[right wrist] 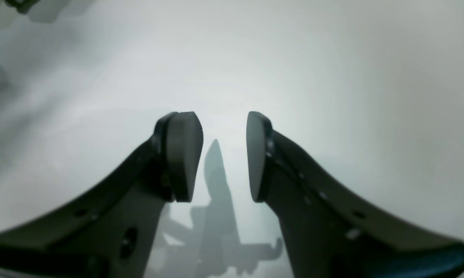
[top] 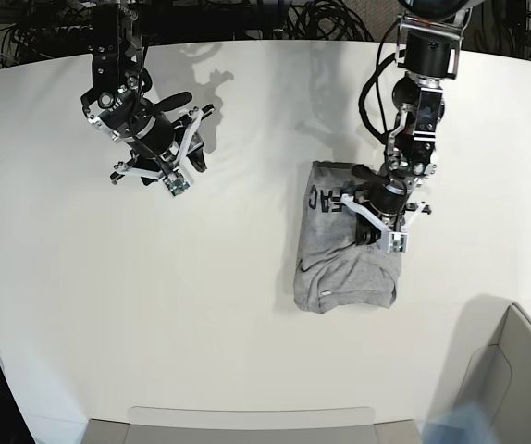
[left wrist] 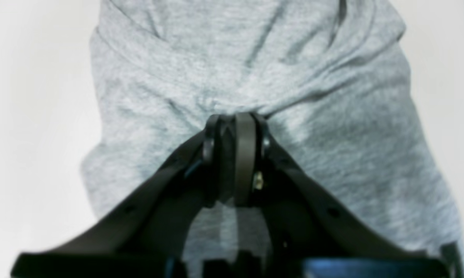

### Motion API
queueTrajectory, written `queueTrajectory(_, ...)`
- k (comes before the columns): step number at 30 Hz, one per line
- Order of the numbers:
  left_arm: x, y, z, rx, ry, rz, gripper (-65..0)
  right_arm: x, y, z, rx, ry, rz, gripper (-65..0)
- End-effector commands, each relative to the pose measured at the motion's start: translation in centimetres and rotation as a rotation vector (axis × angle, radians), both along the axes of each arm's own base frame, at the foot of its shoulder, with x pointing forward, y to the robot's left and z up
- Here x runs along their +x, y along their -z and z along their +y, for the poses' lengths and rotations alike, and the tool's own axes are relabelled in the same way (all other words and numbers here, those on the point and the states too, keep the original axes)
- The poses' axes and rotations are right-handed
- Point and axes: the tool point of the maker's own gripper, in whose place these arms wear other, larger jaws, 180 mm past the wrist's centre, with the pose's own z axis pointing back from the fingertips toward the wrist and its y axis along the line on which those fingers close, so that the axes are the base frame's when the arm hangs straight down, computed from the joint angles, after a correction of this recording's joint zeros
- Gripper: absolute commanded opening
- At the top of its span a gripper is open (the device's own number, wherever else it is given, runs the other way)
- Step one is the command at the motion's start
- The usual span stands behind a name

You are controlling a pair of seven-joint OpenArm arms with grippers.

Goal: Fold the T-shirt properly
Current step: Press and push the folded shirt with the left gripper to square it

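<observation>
The heather-grey T-shirt (top: 344, 264) lies partly folded right of the table's centre, with black lettering (top: 327, 199) showing near its upper left. My left gripper (top: 369, 215) sits on its upper right part. In the left wrist view the left gripper (left wrist: 235, 117) is shut on a pinch of T-shirt (left wrist: 332, 127) cloth, and creases fan out from the pinch. My right gripper (top: 196, 143) hovers far to the left, apart from the shirt. In its wrist view the right gripper (right wrist: 221, 123) stands open over bare white table, with nothing between its fingers.
The white table (top: 201, 305) has a curved far edge with black cables (top: 321, 18) behind it. A grey bin (top: 515, 370) stands at the front right corner. A flat grey tray edge (top: 247, 425) runs along the front.
</observation>
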Motion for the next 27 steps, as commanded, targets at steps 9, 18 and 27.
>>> queueTrajectory(9,-2.8,0.1,11.8,0.214,-0.121,0.102,-58.8,0.9,-1.4,0.3,0.016,-0.008,-0.052,-42.9)
queueTrajectory(18,-1.0,-5.7,11.3,0.251,-0.074,-0.049,-58.7,1.2,-3.1,0.5,0.021,-0.014,-0.103,-42.9)
queueTrajectory(27,-3.3,-17.9,7.0,0.201,-0.065,-0.379,-58.6,0.7,-6.3,0.1,-0.005,-0.037,-0.194,-42.9)
